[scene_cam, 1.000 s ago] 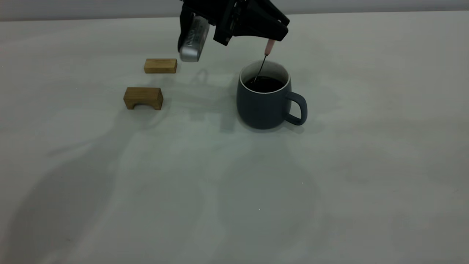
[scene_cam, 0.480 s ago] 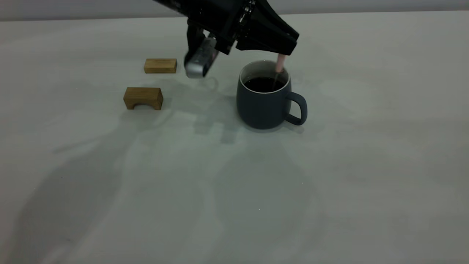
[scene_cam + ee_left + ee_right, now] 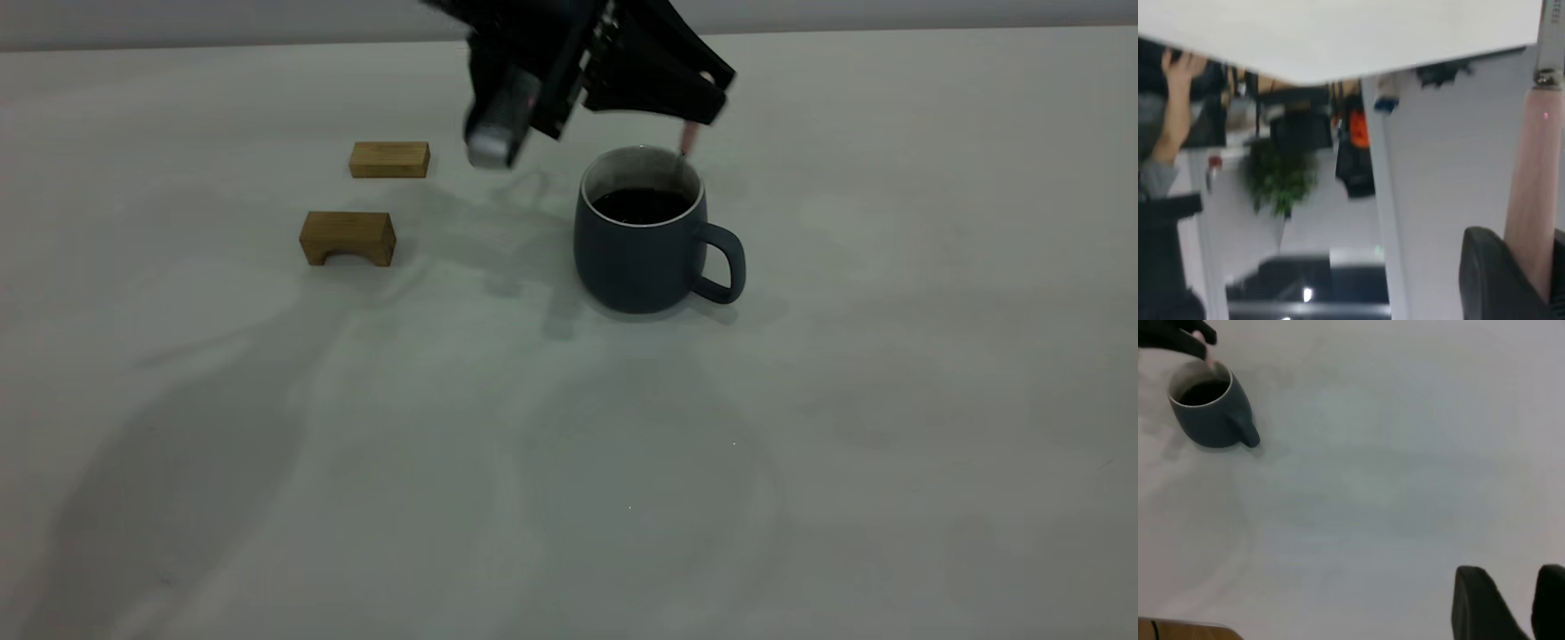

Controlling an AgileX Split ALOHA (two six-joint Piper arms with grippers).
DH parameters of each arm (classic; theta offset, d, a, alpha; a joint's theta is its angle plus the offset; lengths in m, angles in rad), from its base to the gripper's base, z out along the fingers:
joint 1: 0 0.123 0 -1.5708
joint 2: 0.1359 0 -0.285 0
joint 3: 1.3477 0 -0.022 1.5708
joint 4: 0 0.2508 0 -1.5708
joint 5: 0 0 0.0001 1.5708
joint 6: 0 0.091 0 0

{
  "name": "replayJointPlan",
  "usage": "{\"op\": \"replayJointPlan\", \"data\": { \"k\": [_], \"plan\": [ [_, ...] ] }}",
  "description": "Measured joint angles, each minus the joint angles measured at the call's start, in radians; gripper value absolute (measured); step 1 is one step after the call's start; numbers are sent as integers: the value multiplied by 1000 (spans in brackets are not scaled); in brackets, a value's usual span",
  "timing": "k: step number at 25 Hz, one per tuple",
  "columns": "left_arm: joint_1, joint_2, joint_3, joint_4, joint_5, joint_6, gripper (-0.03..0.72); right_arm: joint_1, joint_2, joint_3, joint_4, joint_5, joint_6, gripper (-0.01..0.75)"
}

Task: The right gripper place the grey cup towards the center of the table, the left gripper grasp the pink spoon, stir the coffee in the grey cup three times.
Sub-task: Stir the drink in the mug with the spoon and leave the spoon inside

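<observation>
In the upper middle of the exterior view, the left gripper (image 3: 689,111) hangs just over the far rim of the grey cup (image 3: 642,233), its fingers (image 3: 1498,280) closed on the pale handle of the pink spoon (image 3: 688,138). The spoon points down towards the cup; its metal neck and bowl cannot be made out against the inner wall, so whether the bowl sits in the coffee (image 3: 640,205) at this instant I cannot tell. The cup stands upright on the worktop (image 3: 800,444), right of centre in the upper half of the frame, handle turned to frame right.

The spoon looks light, slim and stiff, likely smooth enough to twist in a pinch, so the hold high on the pink handle suits it, leaving the neck free to dip. The cup, filled well up, is probably heavy and steady, yet the liquid would slop if the rim were knocked.

The right gripper (image 3: 1515,603) is parked well away from the cup, fingers mostly closed and empty. Two wooden blocks (image 3: 348,237) lie at the cup's left.
</observation>
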Motion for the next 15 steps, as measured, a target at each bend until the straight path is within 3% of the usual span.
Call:
{"op": "replayJointPlan", "data": {
  "k": [7,15],
  "plan": [
    [-3,-27,-2,128,13,-157,173,0,0,0,0,0,0,238],
    [-1,-53,-43,199,-82,-75,173,0,0,0,0,0,0,238]
  ]
}}
